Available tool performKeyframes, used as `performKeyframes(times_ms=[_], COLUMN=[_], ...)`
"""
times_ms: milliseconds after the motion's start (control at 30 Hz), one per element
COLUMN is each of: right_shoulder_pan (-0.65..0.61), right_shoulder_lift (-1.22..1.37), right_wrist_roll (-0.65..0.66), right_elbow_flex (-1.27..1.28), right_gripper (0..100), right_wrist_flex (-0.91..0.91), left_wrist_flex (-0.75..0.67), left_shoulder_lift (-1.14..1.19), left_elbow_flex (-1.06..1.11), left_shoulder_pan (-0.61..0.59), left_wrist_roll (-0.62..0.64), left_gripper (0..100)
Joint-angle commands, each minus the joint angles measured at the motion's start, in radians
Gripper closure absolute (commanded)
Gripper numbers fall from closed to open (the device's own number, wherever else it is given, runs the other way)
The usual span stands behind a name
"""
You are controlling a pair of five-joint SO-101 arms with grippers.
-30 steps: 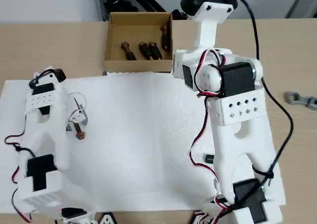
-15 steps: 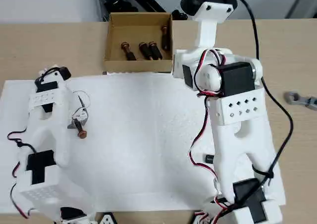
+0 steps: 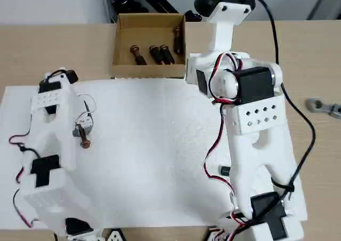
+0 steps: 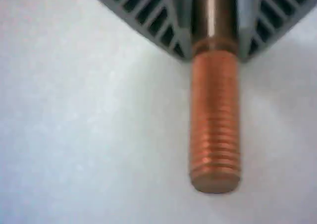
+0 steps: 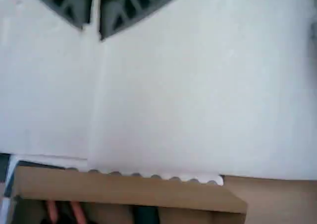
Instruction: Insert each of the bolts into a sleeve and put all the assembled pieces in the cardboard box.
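My left jaws grip a bolt (image 4: 214, 120) above the white foam (image 3: 154, 155) near the desk's (image 3: 53, 43) left edge; my right jaws sit closed by the cardboard box (image 3: 149, 70).

Glossy coppery threaded metal bolt (image 4: 214, 130)

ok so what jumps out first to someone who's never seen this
The copper bolt clamped in the left gripper, threaded end sticking out over the white foam sheet, grabs the eye first. Next comes the cardboard box just beyond the foam, with dark assembled pieces lying inside.
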Motion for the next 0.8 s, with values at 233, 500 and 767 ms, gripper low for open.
performKeyframes(times_ms=[233,500,767], right_shoulder_pan=[0.010,0.010,0.010], right_shoulder_lift=[-0.050,-0.050,-0.050], right_wrist_roll=[-0.008,-0.008,-0.008], right_elbow_flex=[-0.040,-0.040,-0.040], right_gripper=[99.1,99.1,99.1], right_wrist_flex=[0.001,0.002,0.004], left_wrist_flex=[0.292,0.359,0.359], left_shoulder_lift=[0.008,0.005,0.008], left_elbow_flex=[-0.521,-0.639,-0.636], left_shoulder_pan=[0.002,0.069,0.163], left_wrist_roll=[-0.295,-0.643,-1.089], left_gripper=[99,99,99])
